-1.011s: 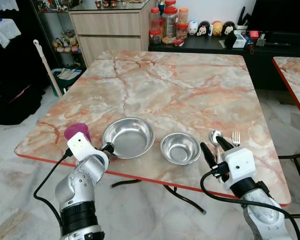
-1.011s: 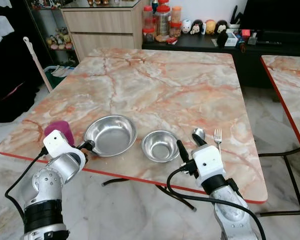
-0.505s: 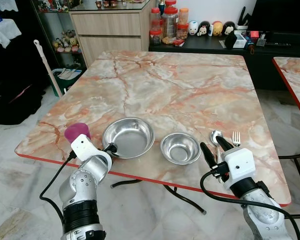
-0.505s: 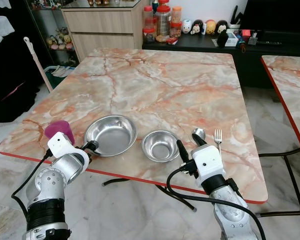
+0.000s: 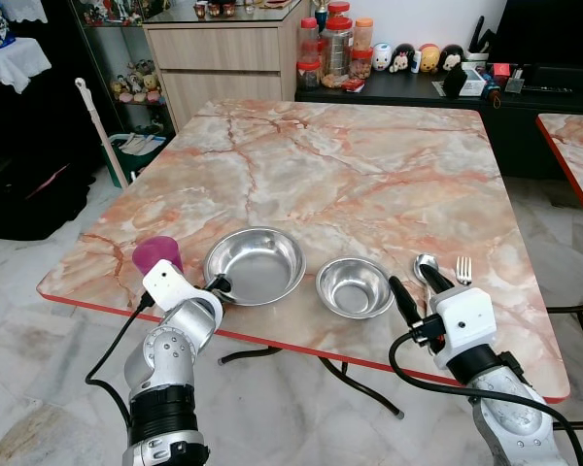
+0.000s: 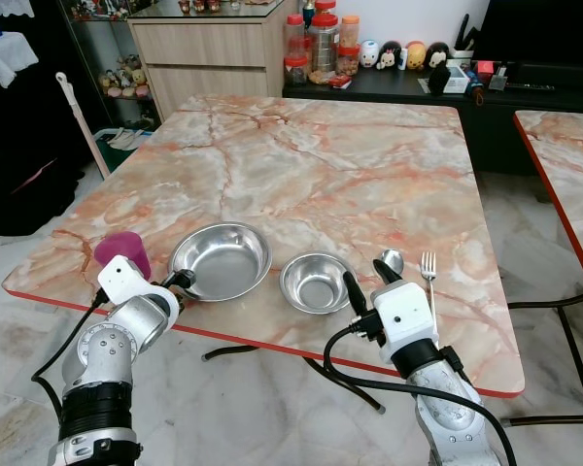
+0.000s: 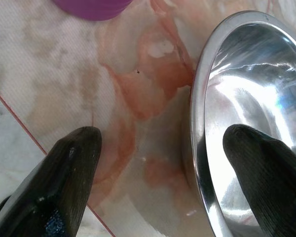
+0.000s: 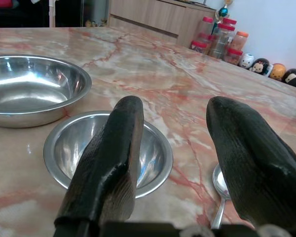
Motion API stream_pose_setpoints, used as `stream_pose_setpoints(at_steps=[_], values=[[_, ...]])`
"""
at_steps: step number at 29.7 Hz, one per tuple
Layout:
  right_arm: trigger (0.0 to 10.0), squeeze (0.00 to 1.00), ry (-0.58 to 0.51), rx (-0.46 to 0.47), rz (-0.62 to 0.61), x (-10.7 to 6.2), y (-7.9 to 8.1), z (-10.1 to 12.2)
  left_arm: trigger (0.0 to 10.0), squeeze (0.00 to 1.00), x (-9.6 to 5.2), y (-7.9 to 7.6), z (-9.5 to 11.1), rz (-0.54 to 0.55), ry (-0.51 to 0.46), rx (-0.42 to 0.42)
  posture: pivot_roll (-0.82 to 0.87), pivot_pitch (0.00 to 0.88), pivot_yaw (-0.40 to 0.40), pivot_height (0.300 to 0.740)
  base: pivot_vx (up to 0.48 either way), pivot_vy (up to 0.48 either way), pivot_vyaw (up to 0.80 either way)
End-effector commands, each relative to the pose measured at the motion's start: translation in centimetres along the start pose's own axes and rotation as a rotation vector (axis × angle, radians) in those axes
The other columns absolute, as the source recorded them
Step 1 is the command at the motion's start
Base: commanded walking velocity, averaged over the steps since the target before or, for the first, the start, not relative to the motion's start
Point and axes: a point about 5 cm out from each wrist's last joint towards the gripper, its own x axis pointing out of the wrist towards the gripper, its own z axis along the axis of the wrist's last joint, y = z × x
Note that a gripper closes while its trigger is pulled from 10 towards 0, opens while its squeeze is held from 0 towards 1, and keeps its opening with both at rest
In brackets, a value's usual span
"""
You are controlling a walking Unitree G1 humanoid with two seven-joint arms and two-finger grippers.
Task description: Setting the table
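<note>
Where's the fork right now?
The fork lies near the table's front edge on the robot's right, just beside the spoon.

Lined up in a row along the near edge of the marble surface [image 5: 369, 165], all upright or flat. Nearest the near left corner, a purple cup [image 5: 156, 255], standing. Just beside it, a large shiny steel bowl [image 5: 255, 266], empty, mouth up. Next, apart by a small gap, a smaller steel bowl [image 5: 355, 287], also empty. Toward the right edge, a spoon [image 5: 425, 267] and a fork [image 5: 461, 269] lying side by side, heads pointing toward the far edge.
</note>
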Motion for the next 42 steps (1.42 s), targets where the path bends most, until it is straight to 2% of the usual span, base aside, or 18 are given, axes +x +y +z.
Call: stream_pose_setpoints(at_steps=[1,4,6,9,18,27,28,29,30,31,42], values=[[10.0,0.00,-0.010,0.004,0.004,0.1,0.2,0.2,10.0,0.00,-0.2,-3.2,-1.1,-0.086,0.053,-0.039,-0.10,0.000,0.061,0.740,0.000,0.000,0.00],[10.0,0.00,-0.009,0.004,0.003,0.1,0.1,0.2,10.0,0.00,-0.5,-3.7,-0.4,-0.109,0.022,-0.014,-0.10,0.000,0.063,0.740,0.000,0.000,0.00],[10.0,0.00,-0.008,0.006,0.001,0.0,0.2,0.2,10.0,0.00,-0.9,-4.6,0.2,-0.143,-0.007,0.021,-0.10,0.000,0.063,0.740,0.000,0.000,0.00],[10.0,0.00,-0.008,0.006,0.001,0.0,0.2,0.2,10.0,0.00,-1.1,-4.9,0.5,-0.153,-0.017,0.034,-0.10,0.000,0.064,0.740,0.000,0.000,0.00],[10.0,0.00,-0.007,0.007,0.001,0.0,0.2,0.1,10.0,0.00,-0.8,-4.2,0.1,-0.118,-0.008,0.077,-0.10,0.000,0.065,0.740,0.000,0.000,0.00],[10.0,0.00,-0.008,0.008,0.001,0.0,0.2,0.2,10.0,0.00,-0.4,-4.4,-0.1,-0.117,-0.023,0.122,-0.10,0.000,0.065,0.740,0.000,0.000,0.00],[10.0,0.00,-0.008,0.008,0.001,0.0,0.2,0.2,7.7,0.00,-0.4,-4.4,-0.2,-0.111,-0.025,0.138,-0.10,0.000,0.065,0.740,0.000,0.000,0.00],[10.0,0.00,-0.009,0.009,0.001,0.0,0.2,0.2,6.0,0.00,-0.3,-4.4,-0.2,-0.109,-0.024,0.143,-0.10,0.000,0.065,0.740,0.000,0.000,0.00],[10.0,0.00,-0.009,0.009,0.001,0.0,0.2,0.2,6.0,0.00,-0.3,-4.3,-0.2,-0.107,-0.023,0.145,-0.10,0.000,0.065,0.740,0.000,0.000,0.00],[10.0,0.00,-0.009,0.008,0.000,0.0,0.2,0.2,0.0,0.00,-0.2,-4.2,-0.3,-0.096,-0.025,0.158,-0.10,0.000,0.065,0.740,0.000,0.000,0.00],[10.0,0.00,-0.010,0.009,0.000,0.1,0.2,0.2,0.0,0.00,0.1,-4.0,-0.4,-0.074,-0.024,0.174,-0.11,0.000,0.066,0.740,0.000,0.000,0.00]])
